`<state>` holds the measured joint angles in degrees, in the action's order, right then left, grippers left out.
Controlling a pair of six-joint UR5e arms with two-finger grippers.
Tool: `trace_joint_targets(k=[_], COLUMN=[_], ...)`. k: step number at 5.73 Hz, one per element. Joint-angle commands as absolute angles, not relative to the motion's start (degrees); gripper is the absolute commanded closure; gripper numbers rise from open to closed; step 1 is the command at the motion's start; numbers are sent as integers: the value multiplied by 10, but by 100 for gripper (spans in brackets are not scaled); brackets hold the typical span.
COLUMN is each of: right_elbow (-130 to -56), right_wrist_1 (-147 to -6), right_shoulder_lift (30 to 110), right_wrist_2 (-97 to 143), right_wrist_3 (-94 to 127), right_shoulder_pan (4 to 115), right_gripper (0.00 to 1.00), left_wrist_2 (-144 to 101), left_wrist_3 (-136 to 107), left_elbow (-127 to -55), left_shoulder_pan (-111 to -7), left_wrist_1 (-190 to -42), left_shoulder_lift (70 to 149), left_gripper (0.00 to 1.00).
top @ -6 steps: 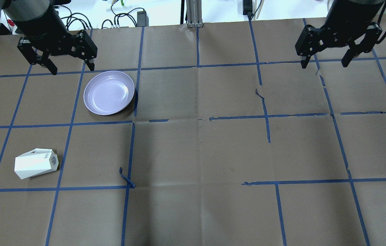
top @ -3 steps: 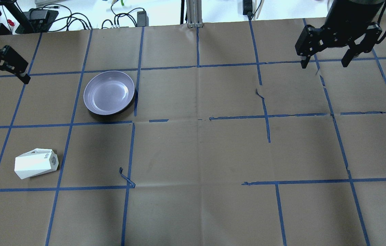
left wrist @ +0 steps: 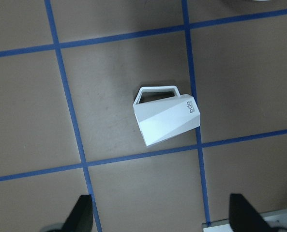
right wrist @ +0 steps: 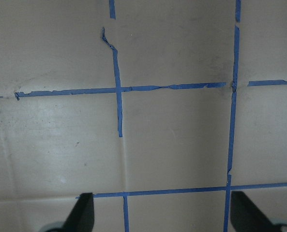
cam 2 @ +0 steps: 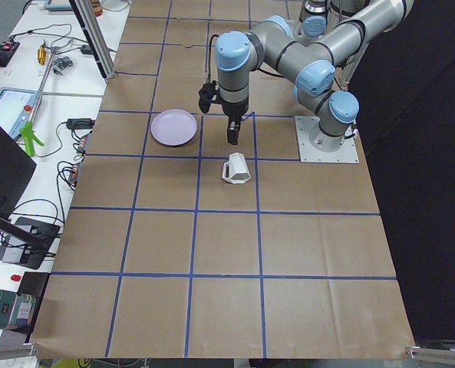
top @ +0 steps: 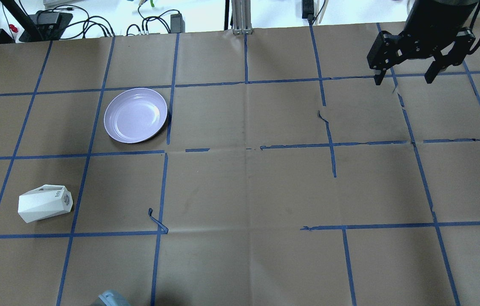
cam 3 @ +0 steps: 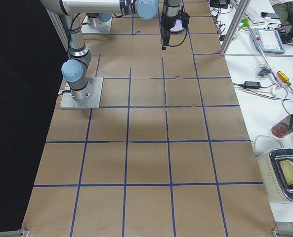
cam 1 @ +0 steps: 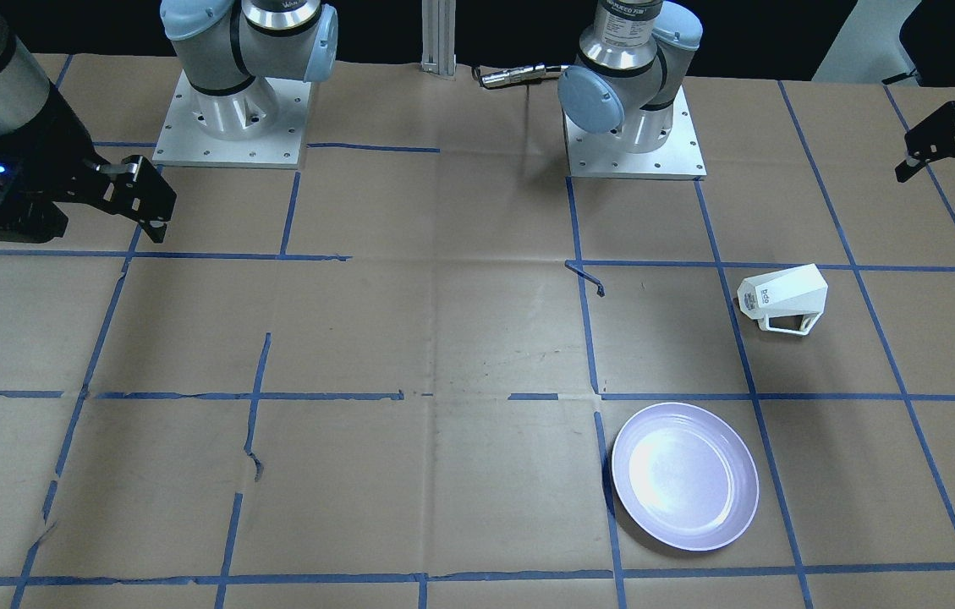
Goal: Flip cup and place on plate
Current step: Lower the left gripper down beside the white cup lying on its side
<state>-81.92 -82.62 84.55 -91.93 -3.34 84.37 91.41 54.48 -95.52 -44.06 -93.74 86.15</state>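
The white faceted cup (top: 45, 203) lies on its side on the near left of the table, apart from the plate. It also shows in the front view (cam 1: 784, 296) and the side view (cam 2: 237, 167). The lavender plate (top: 135, 115) sits empty farther back, also seen from the front (cam 1: 684, 475). My left gripper (cam 1: 946, 173) is open and empty, high off the table. Its wrist view looks down on the cup (left wrist: 166, 121), handle toward the top. My right gripper (top: 404, 78) is open and empty at the far right.
Brown paper with a blue tape grid covers the table. A loose tape curl (top: 157, 221) sticks up right of the cup. Cables and power bricks (top: 95, 23) lie beyond the far edge. The arm bases (cam 1: 227, 110) stand at the robot's side.
My left gripper has swung from behind the plate to the left and out of the overhead view. Part of that arm now shows at the bottom edge. Cup, plate and right gripper are unmoved.
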Motion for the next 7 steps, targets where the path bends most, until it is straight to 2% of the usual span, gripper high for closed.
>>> trace_joint_targets(k=[1, 4, 7], right_elbow=[-819, -819, -819], right_wrist_1=[-826, -826, -826], right_shoulder_lift=[846, 846, 846], right_wrist_2=[-919, -919, -919], right_wrist_3=[-33, -33, -33], right_shoulder_pan=[844, 844, 844], right_gripper=[0, 0, 0], left_wrist_2=[907, 763, 648], left_wrist_3=[580, 681, 805], left_elbow=[-966, -955, -949], left_shoulder_pan=[-403, -308, -237], left_wrist_1=[-940, -1021, -1115], left_shoulder_lift=[865, 960, 1117], left_gripper=[2, 2, 2])
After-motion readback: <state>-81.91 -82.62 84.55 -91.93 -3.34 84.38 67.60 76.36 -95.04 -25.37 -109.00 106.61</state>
